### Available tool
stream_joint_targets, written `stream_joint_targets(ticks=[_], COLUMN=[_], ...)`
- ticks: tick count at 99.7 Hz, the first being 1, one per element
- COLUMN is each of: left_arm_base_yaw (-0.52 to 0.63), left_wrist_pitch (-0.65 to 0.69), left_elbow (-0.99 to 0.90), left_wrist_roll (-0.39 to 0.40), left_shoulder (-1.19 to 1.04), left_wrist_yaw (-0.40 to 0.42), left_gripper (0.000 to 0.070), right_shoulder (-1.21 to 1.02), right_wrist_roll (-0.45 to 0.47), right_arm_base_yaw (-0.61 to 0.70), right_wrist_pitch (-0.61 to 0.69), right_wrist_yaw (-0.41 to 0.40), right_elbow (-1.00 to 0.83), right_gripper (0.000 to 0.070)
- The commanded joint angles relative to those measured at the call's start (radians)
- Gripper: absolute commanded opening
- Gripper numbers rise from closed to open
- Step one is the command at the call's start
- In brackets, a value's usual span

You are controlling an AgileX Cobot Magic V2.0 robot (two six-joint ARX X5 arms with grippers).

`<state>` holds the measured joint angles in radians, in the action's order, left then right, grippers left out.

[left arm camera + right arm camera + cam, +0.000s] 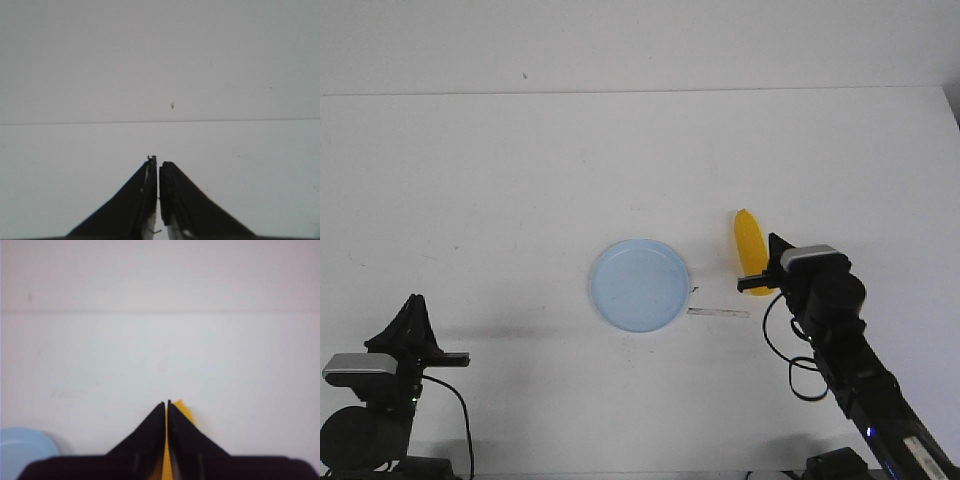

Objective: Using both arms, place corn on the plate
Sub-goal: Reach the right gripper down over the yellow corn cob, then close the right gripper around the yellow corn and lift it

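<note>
At the front left of the white table (500, 180), the left gripper (158, 167) is seen with its jaws pressed together, nothing between them; much of its arm is cut off by the frame edge. Near the table's middle, the plate (640, 284) is shown bare, with nothing in it. Just right of it, a small pale strip (718, 313) lies flat; what it is cannot be made out. Further right, the corn (750, 245) lies on the table beside the plate, not touching it. Its near end is hidden by the right gripper (167, 407), held directly over the cob with jaws closed to a thin slit.
</note>
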<state>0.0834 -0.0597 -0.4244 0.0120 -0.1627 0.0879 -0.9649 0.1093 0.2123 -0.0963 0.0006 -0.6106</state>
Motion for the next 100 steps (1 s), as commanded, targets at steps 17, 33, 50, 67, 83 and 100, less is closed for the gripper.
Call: stream_joint_targets(ticks=[17,33,50,67,83,100], left_arm_base_yaw=[0.001,0.001,0.001,0.001,0.001,0.001], left_wrist_pitch=[0.014,0.014,0.014,0.014,0.014,0.014], left_elbow=[-0.008,-0.008,-0.008,-0.008,-0.008,-0.008], left_wrist_roll=[-0.002,-0.002,-0.002,-0.002,-0.002,-0.002], left_shoulder=[0.002,0.002,0.002,0.002,0.002,0.002], left_wrist_yaw=[0.002,0.002,0.002,0.002,0.002,0.002], left_gripper=[0.0001,0.0001,0.0001,0.0001,0.0001,0.0001], right_shoulder=[-0.272,-0.452,-0.585,-0.627,-0.628,-0.628], right_wrist_roll=[-0.006,-0.006,0.005,0.054,0.054,0.05], right_arm_base_yaw=[0.011,0.011,0.011,0.011,0.011,0.011], right_wrist_pitch=[0.23,0.536,0.722,0.763,0.773,0.775], right_wrist_yaw=[0.0,-0.001,-0.001,0.001,0.052,0.052], right_elbow=[-0.267,-0.494,-0.653,-0.683,-0.683,-0.681], right_gripper=[0.0004,0.0004,0.0004,0.0035,0.0429,0.0559])
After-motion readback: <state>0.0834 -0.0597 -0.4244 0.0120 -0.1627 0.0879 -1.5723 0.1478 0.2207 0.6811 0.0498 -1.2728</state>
